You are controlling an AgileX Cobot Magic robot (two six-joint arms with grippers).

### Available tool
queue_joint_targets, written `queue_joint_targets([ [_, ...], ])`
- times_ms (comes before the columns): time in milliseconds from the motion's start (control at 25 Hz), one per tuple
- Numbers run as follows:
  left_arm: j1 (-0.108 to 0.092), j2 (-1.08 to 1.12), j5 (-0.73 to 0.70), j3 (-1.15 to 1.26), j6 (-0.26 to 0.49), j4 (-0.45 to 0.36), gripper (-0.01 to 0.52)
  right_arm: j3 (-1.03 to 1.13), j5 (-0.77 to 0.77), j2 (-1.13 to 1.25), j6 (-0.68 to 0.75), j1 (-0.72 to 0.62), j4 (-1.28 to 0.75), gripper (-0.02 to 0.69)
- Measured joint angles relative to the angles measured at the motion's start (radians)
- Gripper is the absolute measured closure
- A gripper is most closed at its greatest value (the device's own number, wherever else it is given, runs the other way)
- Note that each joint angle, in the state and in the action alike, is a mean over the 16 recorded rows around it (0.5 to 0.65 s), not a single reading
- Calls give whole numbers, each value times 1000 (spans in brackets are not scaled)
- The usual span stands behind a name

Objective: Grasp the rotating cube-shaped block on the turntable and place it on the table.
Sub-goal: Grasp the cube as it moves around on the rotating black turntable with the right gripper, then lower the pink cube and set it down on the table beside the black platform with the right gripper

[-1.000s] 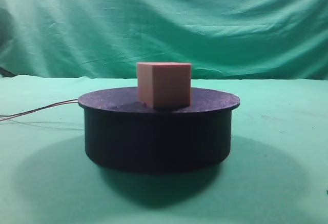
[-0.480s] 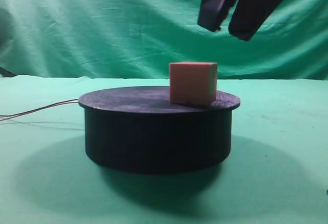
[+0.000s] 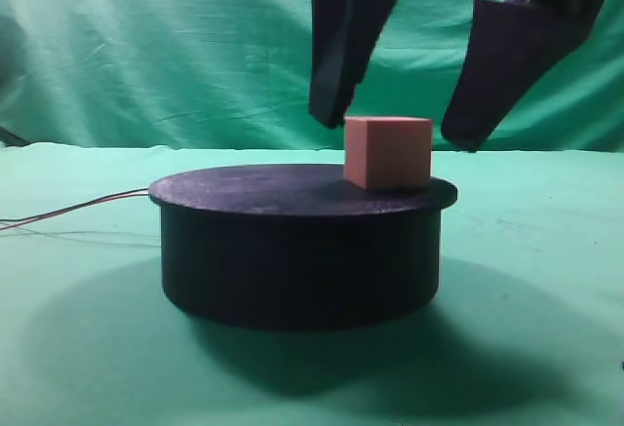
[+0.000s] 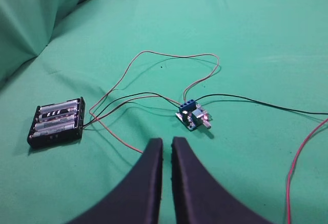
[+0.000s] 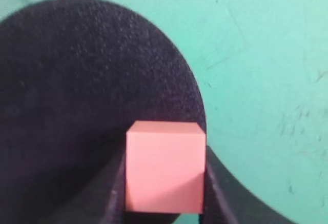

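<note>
**Q:** Right gripper [image 3: 405, 134] first, how does it stand?

**A:** It comes in from the top of the exterior high view with its two dark fingers [image 3: 341, 46] spread wide, one tip at the cube-shaped block's [image 3: 388, 152] upper left corner, the other tip to its right and a little apart. Both tips sit near the block's top edge. In the right wrist view the fingers flank the block [image 5: 165, 166] closely on both sides; whether they touch it cannot be told.

**Q:** What room is there around the block?

**A:** The block sits on the right part of the turntable [image 3: 297, 251], close to its rim. Bare black top stretches to its left. Green table [image 3: 526, 251] lies open beyond the rim on the right. Thin wires [image 3: 78, 210] run off the drum's left side.

**Q:** And the left gripper?

**A:** The left gripper [image 4: 166, 147] has its fingers pressed nearly together, holding nothing, over the cloth. Ahead of it lie a battery holder [image 4: 55, 122] and a small circuit board [image 4: 192, 116], joined by wires.

**Q:** How does the block look?

**A:** Salmon pink, matte, plain faces, upright, far narrower than the disc
</note>
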Motion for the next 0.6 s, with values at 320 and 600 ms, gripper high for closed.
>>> queue_joint_targets([
  [320, 0, 0, 0, 0, 0, 0, 514, 17, 63, -116, 132, 1, -148, 432],
  [600, 0, 0, 0, 0, 0, 0, 514, 173, 49, -217, 259, 1, -203, 432],
])
